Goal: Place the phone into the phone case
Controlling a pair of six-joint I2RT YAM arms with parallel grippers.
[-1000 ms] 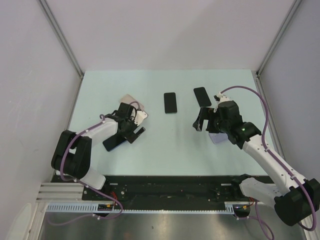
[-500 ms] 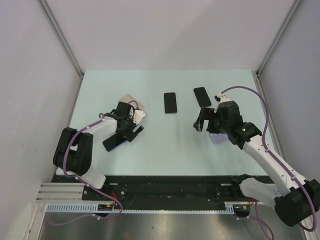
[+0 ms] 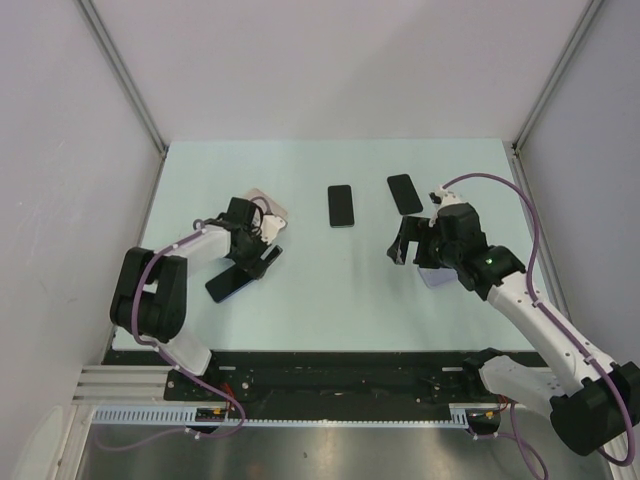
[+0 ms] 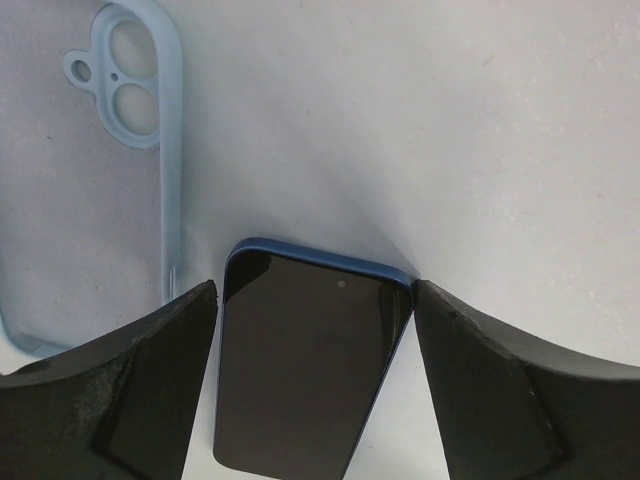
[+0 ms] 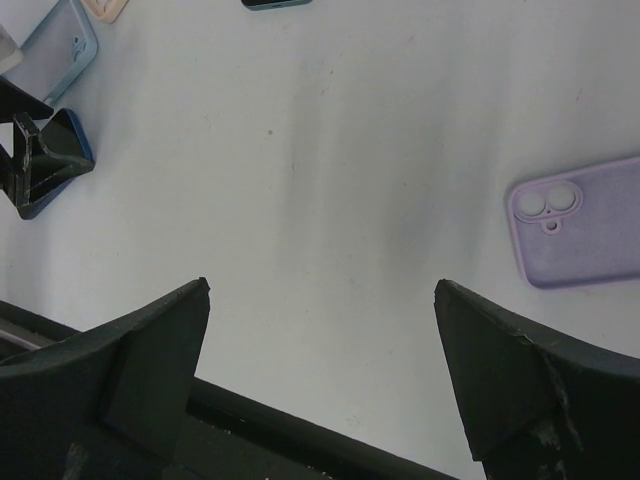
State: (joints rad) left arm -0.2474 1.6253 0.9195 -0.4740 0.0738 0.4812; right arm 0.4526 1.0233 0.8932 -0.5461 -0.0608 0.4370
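A dark phone with a blue edge lies on the table at the left. My left gripper is open and straddles its top end, with both fingers close to the phone's long edges. A light blue case lies open side up just behind the phone; it also shows in the right wrist view. My right gripper is open and empty above bare table at the right.
A lilac case lies by the right arm. Two more dark phones lie at the back middle. A pink case lies behind the left gripper.
My left gripper has shifted slightly back and to the left over the phone's top end. The phone and the right arm have stayed in place.
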